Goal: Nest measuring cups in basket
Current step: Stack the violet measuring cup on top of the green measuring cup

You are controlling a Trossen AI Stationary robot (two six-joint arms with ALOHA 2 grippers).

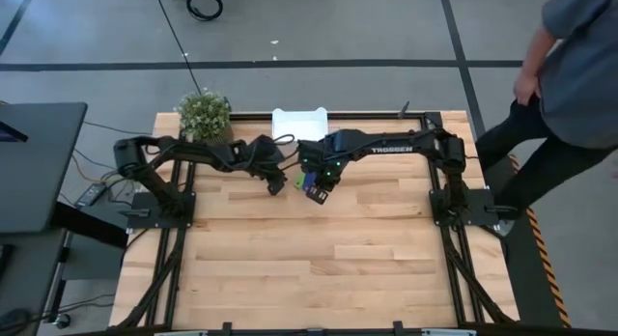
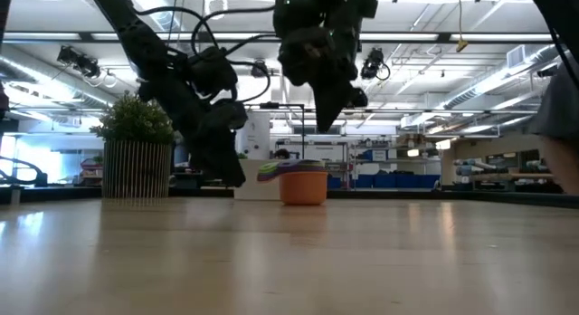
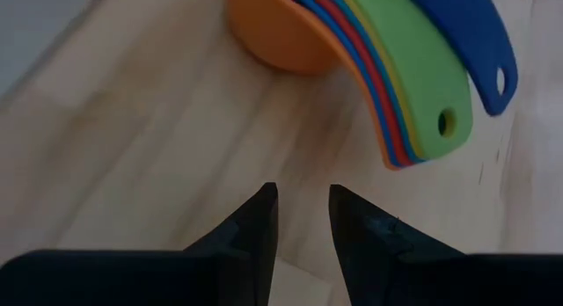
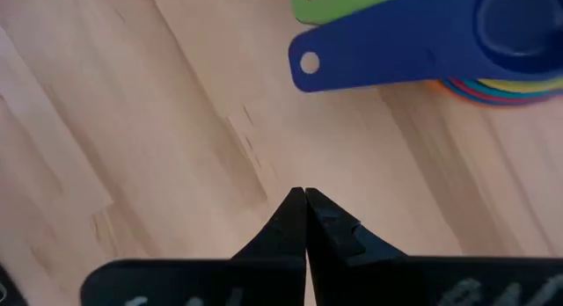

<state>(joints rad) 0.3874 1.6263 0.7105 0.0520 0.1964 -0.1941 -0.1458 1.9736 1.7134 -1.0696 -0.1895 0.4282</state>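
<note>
Wooden plank table (image 1: 319, 259); open workshop room behind. Measuring cups (image 2: 302, 182) stacked on table, near the far-edge basket (image 1: 300, 124). Left gripper (image 3: 302, 220) slightly apart, empty; right gripper (image 4: 304, 209) closed, empty, above the stack.

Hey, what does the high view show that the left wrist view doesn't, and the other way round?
Only the high view shows the white basket at the table's far edge, the potted plant, the right gripper above the cups, both whole arms, and a person walking past the table's right side.

Only the left wrist view shows the left gripper with its fingers slightly apart and empty, and the stack's order: orange cup at the bottom, green handle, dark blue handle.

Both show the nested measuring cups on the wooden table, outside the basket.
</note>
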